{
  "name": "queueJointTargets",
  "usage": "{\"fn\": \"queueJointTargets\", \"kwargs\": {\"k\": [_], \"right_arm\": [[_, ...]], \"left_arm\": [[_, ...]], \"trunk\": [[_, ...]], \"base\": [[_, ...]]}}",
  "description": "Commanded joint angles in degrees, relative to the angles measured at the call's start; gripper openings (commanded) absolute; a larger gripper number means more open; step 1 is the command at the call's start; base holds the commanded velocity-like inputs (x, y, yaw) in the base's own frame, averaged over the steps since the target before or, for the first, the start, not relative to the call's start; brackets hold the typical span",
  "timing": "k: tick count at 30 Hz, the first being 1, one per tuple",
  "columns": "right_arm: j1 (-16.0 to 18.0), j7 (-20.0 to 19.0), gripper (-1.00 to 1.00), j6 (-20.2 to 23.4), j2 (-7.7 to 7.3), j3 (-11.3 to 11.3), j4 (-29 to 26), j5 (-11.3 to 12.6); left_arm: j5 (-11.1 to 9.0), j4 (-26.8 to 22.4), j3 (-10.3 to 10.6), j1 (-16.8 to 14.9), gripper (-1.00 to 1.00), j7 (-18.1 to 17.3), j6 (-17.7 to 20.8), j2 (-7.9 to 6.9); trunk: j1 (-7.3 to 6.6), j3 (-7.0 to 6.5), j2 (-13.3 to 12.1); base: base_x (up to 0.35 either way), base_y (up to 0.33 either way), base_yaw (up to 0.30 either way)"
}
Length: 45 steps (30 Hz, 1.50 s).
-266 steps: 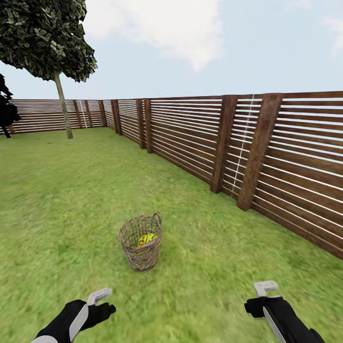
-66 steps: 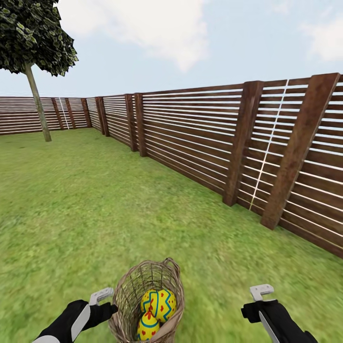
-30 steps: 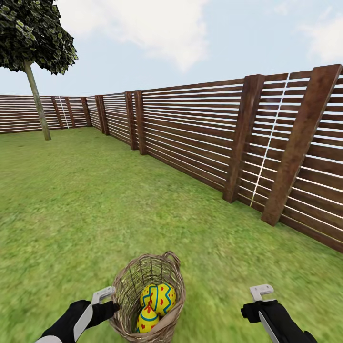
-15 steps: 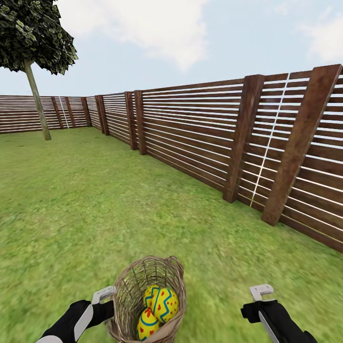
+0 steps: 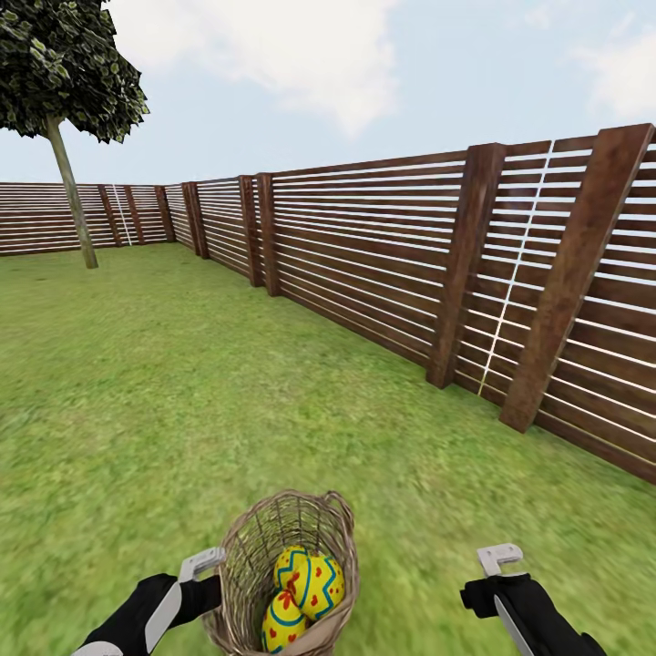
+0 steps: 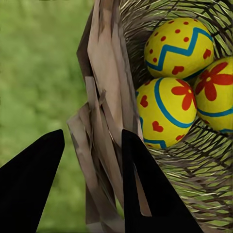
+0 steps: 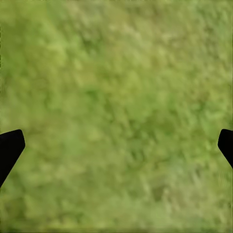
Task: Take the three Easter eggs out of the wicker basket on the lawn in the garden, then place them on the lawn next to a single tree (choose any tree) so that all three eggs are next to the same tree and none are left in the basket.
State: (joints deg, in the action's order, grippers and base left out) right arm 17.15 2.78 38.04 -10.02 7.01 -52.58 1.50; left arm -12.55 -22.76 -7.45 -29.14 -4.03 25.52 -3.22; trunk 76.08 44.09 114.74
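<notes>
**Basket of painted eggs sits between a robot's arms on a fenced lawn**

A wide green lawn [image 5: 182, 383] runs back to a brown slatted wooden fence [image 5: 383, 255] under a pale, cloudy sky, with one thin-trunked tree [image 5: 71, 187] standing far off near the fence, well apart from everything else. Close in front of the robot, a round wicker basket [image 5: 264, 538] stands on the grass, its woven wall just beside the left gripper [image 5: 200, 569] in the head view. The left wrist view shows that gripper [image 6: 92, 160] partly closed, its two dark fingers [image 6: 29, 184] on either side of the basket's rim [image 6: 104, 121]: one finger is outside over the grass, the other is at the inner side of the wall. Whether the fingers touch the wicker cannot be told.

Three yellow eggs with blue zigzag bands and red marks lie together inside the basket, touching one another. The left wrist view counts them: one egg [image 6: 179, 48] deepest in, a second [image 6: 165, 111] nearest the gripped rim, and a third [image 6: 218, 94] partly cut off at the picture's edge. The head view shows all three of them, one lower against the near wall [image 5: 282, 624].

The right gripper [image 5: 501, 560] hangs over bare grass, well apart from the basket. In the right wrist view its fingertips [image 7: 9, 145] sit at opposite edges of the picture, wide open and holding nothing, with only lawn [image 7: 116, 116] between them.
</notes>
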Motion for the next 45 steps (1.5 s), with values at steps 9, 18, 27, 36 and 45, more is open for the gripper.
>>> {"fn": "queueJointTargets", "kwargs": {"k": [9, 18, 27, 36, 45], "right_arm": [[0.04, 0.29, 1.0, 0.34, -0.08, 0.22, -0.07, 0.16], [0.04, 0.29, 1.0, 0.31, 0.0, 0.28, -0.06, 0.11], [0.04, 0.29, 1.0, 0.35, 0.0, 0.28, -0.07, 0.08], [0.02, 0.29, 1.0, 0.34, 0.0, 0.28, -0.07, 0.08], [0.04, 0.29, 1.0, 0.33, 0.0, 0.28, -0.05, 0.08]], "left_arm": [[-0.44, -0.09, -0.45, 0.02, -1.0, -0.28, 0.41, 0.52], [-0.54, -0.09, -0.46, 0.0, -1.0, -0.26, 0.41, 0.66], [-0.54, -0.09, -0.54, 0.0, -1.0, -0.27, 0.41, 0.64], [-0.59, -0.17, -0.74, -0.02, -1.0, -0.27, 0.41, 0.58], [-0.56, -0.18, -0.81, 0.03, -1.0, -0.2, 0.41, 0.58]], "trunk": [[-0.88, -0.66, -1.58], [-2.86, -2.27, -5.19], [-4.84, -3.89, -8.8], [-6.81, -5.5, -12.41], [-8.79, -7.12, -16.02]], "base": [[0.0, 0.0, 0.0], [0.0, 0.0, 0.0], [0.0, 0.0, 0.0], [0.0, 0.0, 0.0], [0.0, 0.0, 0.0]]}}
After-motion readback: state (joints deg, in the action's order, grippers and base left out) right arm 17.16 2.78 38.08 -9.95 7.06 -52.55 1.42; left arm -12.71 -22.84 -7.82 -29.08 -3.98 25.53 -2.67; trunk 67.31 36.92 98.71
